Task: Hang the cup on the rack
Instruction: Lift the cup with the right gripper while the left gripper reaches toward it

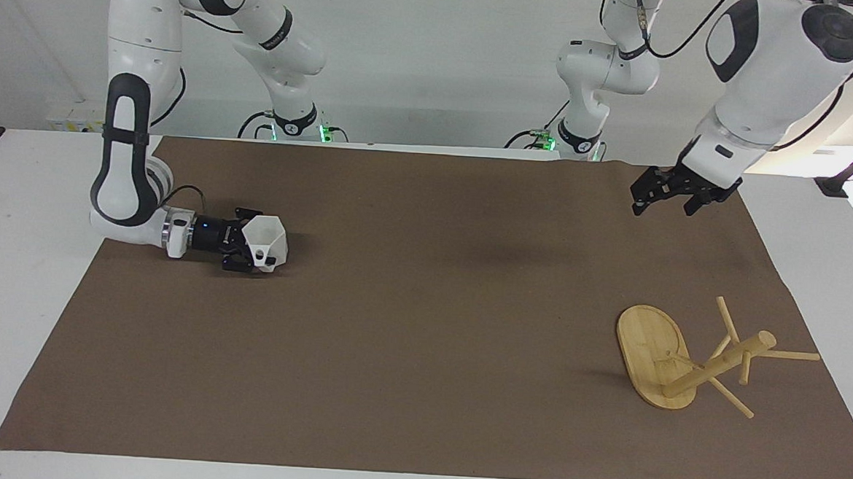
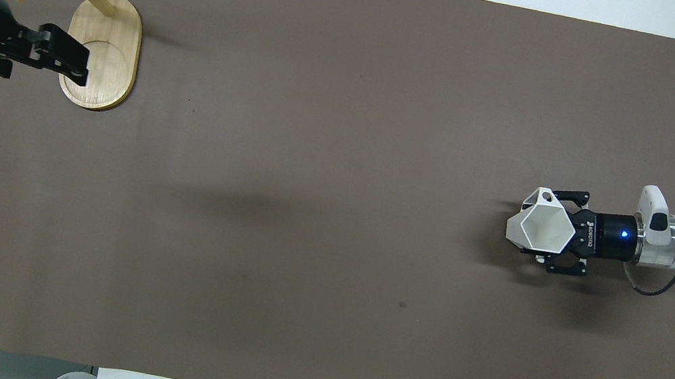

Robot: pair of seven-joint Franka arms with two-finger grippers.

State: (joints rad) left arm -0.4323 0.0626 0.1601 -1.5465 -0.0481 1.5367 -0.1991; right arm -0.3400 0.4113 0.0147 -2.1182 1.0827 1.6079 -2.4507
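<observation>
The small white faceted cup [image 1: 270,236] stands upright on the brown mat at the right arm's end of the table, and it also shows in the overhead view [image 2: 541,225]. My right gripper [image 1: 252,249] reaches in level with the mat and is shut on the cup, also seen from overhead [image 2: 551,229]. The bamboo rack [image 1: 658,354] stands upright on its oval base at the left arm's end, and it shows in the overhead view [image 2: 111,28]. My left gripper [image 1: 662,202] hangs open and empty, high over the mat beside the rack, and from overhead [image 2: 58,57] it covers the base's edge.
The brown mat [image 1: 420,356] covers most of the white table [image 1: 16,262]. The rack's thin pegs [image 1: 793,355] stick out toward the mat's edge at the left arm's end.
</observation>
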